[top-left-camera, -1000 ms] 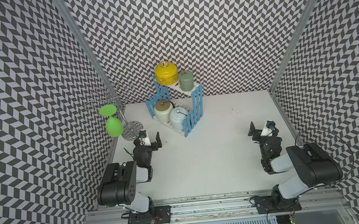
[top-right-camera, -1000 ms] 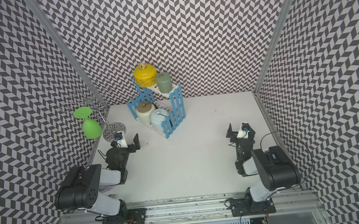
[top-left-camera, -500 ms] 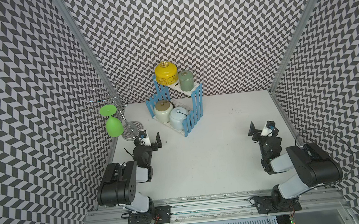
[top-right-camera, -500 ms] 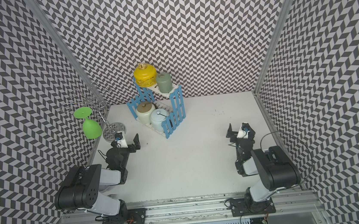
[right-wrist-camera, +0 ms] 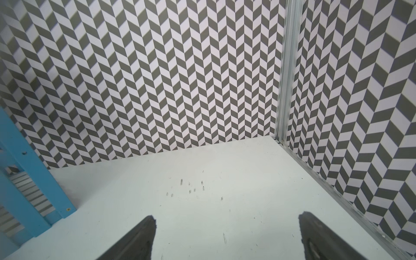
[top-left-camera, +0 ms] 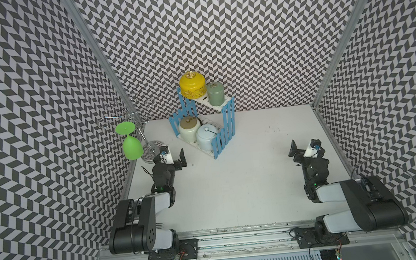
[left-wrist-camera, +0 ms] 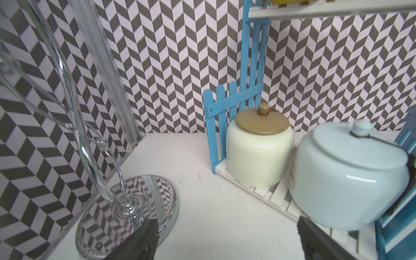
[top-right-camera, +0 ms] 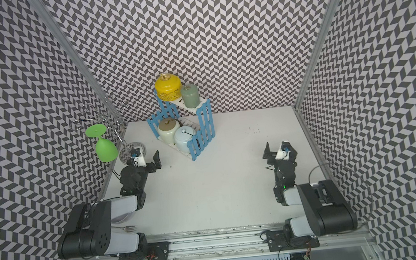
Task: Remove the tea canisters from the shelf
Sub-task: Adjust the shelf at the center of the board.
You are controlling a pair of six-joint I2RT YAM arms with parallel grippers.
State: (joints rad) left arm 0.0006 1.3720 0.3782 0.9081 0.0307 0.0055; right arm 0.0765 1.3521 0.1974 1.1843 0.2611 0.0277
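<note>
The shelf stands at the back of the table, left of centre, in both top views. On its upper tier sit a yellow tea canister and a sage-green one. The lower tier holds a cream one and a pale blue one. My left gripper is open and empty, well above the table just in front of the lower tier. My right gripper is open and empty over bare table at the right.
A chrome wire glass stand stands at the left wall, close beside my left gripper, with a green goblet hanging upside down from it. A fork and a plate lie under the left arm. Patterned walls enclose three sides.
</note>
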